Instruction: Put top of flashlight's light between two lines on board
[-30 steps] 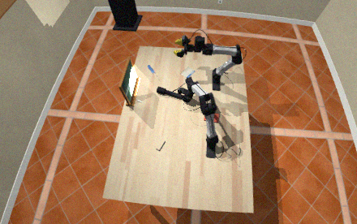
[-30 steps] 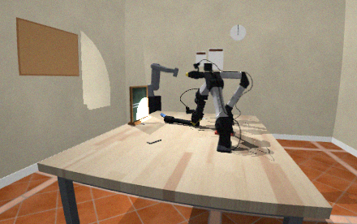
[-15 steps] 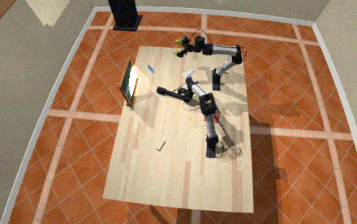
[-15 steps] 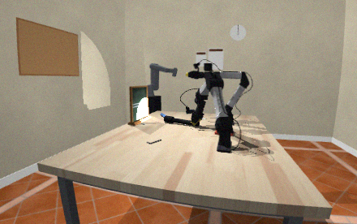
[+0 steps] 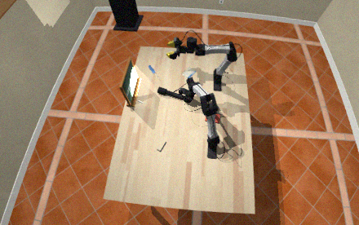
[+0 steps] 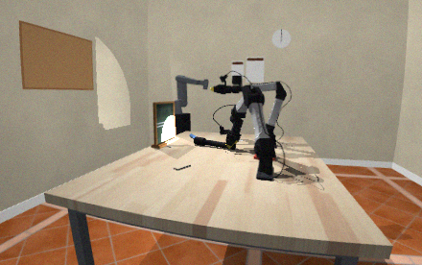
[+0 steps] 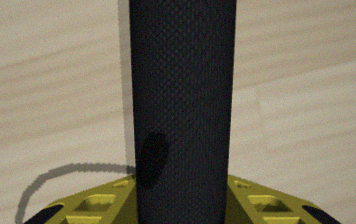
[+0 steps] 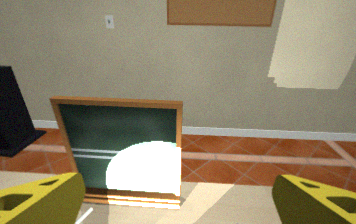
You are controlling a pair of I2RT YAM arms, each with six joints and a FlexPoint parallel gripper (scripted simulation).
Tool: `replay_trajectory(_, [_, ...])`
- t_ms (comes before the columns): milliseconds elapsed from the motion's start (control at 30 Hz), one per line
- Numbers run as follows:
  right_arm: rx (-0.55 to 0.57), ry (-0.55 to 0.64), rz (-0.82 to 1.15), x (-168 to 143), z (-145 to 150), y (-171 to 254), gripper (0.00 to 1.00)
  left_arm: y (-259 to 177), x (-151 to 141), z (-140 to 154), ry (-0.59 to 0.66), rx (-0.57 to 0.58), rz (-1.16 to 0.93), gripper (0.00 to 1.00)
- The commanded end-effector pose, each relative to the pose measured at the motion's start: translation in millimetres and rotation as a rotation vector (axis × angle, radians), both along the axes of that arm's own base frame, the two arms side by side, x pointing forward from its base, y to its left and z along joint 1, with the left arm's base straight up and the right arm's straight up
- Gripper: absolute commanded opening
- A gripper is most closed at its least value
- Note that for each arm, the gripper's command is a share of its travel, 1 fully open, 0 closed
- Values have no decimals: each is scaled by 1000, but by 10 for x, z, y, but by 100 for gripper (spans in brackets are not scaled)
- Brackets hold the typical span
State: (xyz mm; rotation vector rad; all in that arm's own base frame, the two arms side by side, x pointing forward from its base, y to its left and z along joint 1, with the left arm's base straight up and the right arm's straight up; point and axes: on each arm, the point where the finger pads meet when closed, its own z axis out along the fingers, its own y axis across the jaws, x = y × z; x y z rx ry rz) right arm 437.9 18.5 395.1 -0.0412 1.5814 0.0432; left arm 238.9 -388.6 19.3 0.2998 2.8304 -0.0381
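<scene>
Left jaws grip flashlight (image 5: 171, 94) (image 6: 211, 142) (image 7: 182, 100), head apart from board (image 5: 128, 87) (image 6: 164, 111) (image 8: 120, 125) edge.
</scene>
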Motion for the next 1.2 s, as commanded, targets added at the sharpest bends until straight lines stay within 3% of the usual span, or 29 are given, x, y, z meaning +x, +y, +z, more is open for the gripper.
replay_trajectory(0, [-4,-27,46,228,62,147,100,-48,9,156,-32,-39,-8,30])
replay_trajectory(200, [-5,-8,80,618,-127,297,100,-48,9,156,-32,-39,-8,30])
replay_trajectory(267, [-5,-8,80,618,-127,297,100,-48,9,156,-32,-39,-8,30])
replay_trajectory(733, [-8,40,154,1400,-761,680,100,-48,9,156,-32,-39,-8,30])
replay_trajectory(833, [-8,42,160,1447,-813,709,100,-48,9,156,-32,-39,-8,30])
replay_trajectory(1167, [-9,78,207,1865,-1406,987,100,-48,9,156,-32,-39,-8,30])
